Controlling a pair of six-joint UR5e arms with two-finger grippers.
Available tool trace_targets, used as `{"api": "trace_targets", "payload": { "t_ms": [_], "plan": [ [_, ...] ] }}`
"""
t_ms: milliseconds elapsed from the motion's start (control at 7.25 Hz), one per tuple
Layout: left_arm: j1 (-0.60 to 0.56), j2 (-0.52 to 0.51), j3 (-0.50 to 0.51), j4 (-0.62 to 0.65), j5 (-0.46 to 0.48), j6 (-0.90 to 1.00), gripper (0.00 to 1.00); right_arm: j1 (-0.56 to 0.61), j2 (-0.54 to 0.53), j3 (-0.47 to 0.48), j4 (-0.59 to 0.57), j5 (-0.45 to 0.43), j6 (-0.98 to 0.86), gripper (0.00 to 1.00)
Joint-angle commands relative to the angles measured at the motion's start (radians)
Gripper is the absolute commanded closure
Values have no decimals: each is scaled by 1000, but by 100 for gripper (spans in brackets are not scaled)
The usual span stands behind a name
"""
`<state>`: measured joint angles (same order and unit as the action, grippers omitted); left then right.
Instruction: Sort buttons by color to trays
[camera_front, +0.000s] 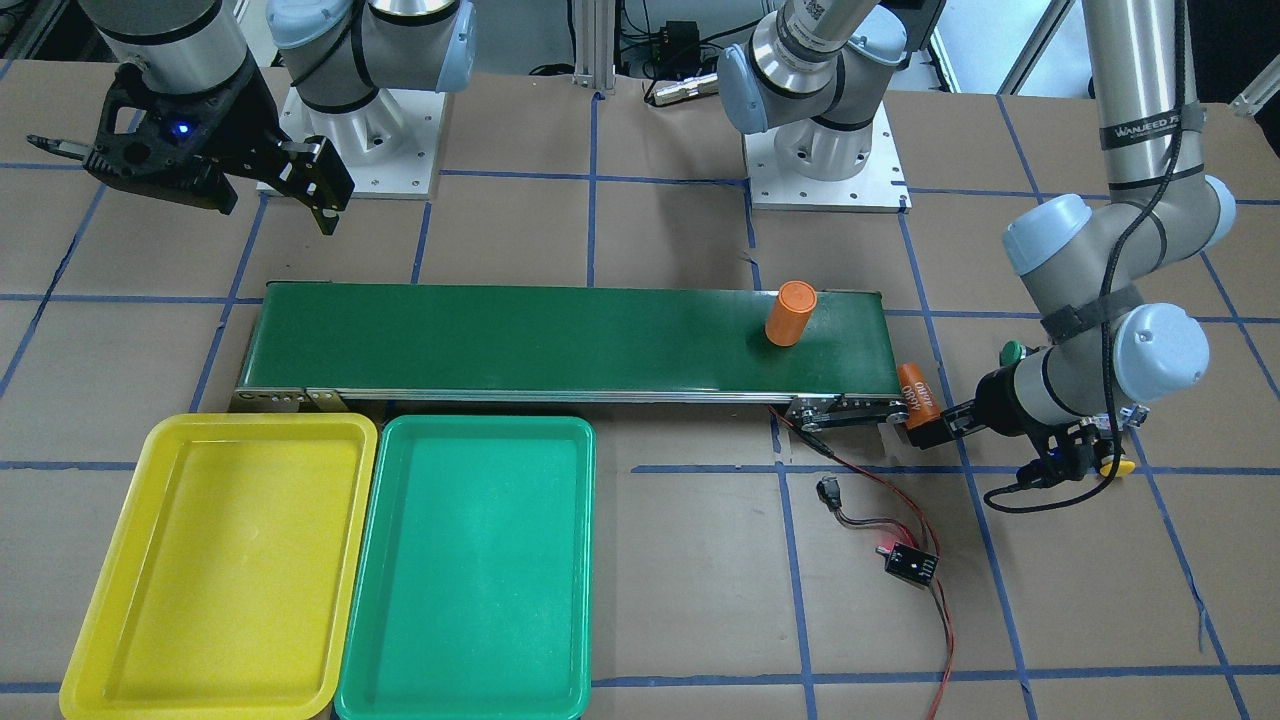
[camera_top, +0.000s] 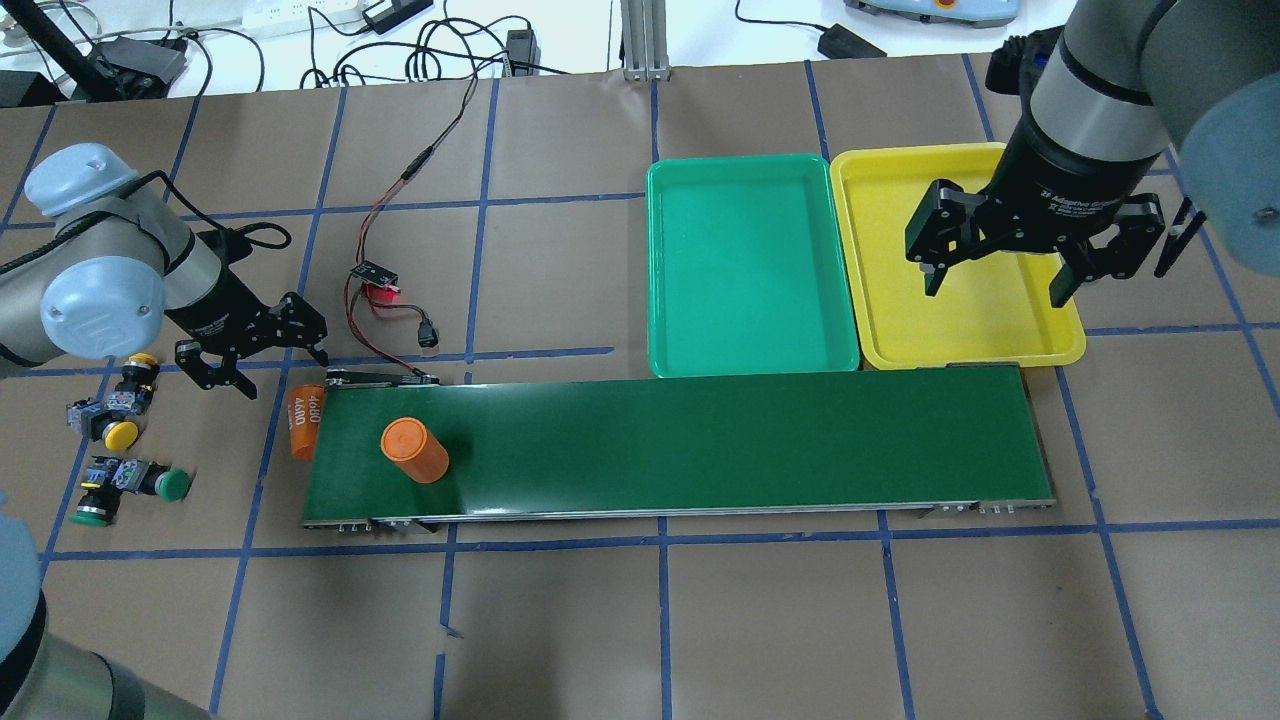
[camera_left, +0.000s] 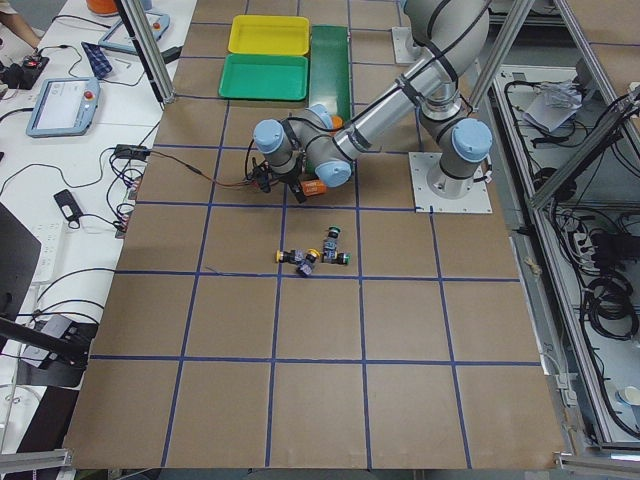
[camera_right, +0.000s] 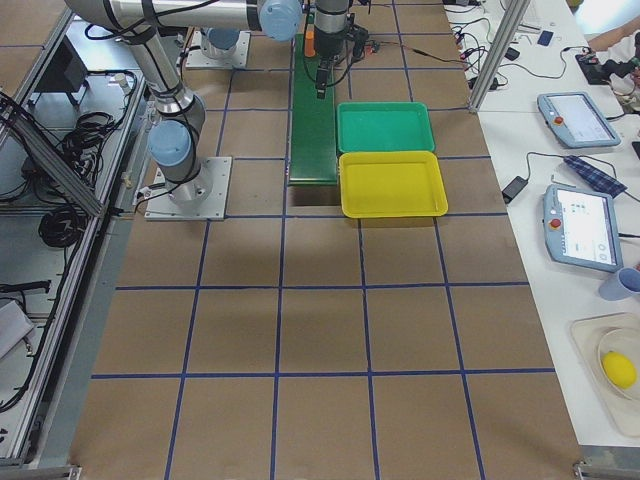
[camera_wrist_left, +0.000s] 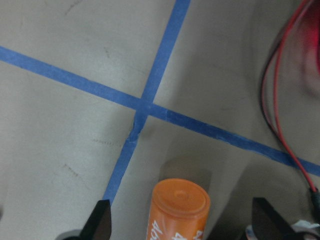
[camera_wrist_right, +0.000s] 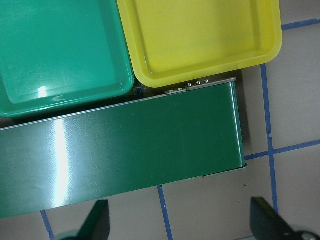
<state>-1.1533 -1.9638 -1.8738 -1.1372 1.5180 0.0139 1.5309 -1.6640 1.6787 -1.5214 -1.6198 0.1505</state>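
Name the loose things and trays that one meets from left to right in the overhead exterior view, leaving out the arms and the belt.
buttons → lying orange cylinder marked 4680 → upright orange cylinder → green tray → yellow tray

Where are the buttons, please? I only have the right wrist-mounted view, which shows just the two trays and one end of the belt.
Observer: All four buttons lie clustered on the table, beyond the other end of the belt, by the left arm.
Operator: Thank you. Is the left gripper holding one?
Observer: No, the left gripper is open, its fingers apart on either side of an orange cylinder marked 4680.
Operator: Is anything on the belt?
Observer: One plain orange cylinder, near that same end.
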Motion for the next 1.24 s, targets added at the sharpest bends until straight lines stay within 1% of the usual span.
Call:
{"api": "trace_targets", "payload": {
  "t_ms": [0,138,690,828,966,1103],
  "plan": [
    [-2,-13,2,-6,4,1,11,0,-2,10,0,-5,0,0],
    [-3,-14,-2,-24,5,5,18,0,-11,24,-2,-5,0,0],
    [-8,-18,-7,-62,10,20,19,0,-17,35,-14,-5,0,0],
    [-8,-18,-7,-64,10,44,40,0,-17,35,-14,-5,0,0],
    [-8,-18,-7,-62,10,60,54,0,-17,35,-16,-5,0,0],
    [-8,-18,-5,-62,11,63,62,0,-17,39,-14,-5,-2,0]
  ]
}}
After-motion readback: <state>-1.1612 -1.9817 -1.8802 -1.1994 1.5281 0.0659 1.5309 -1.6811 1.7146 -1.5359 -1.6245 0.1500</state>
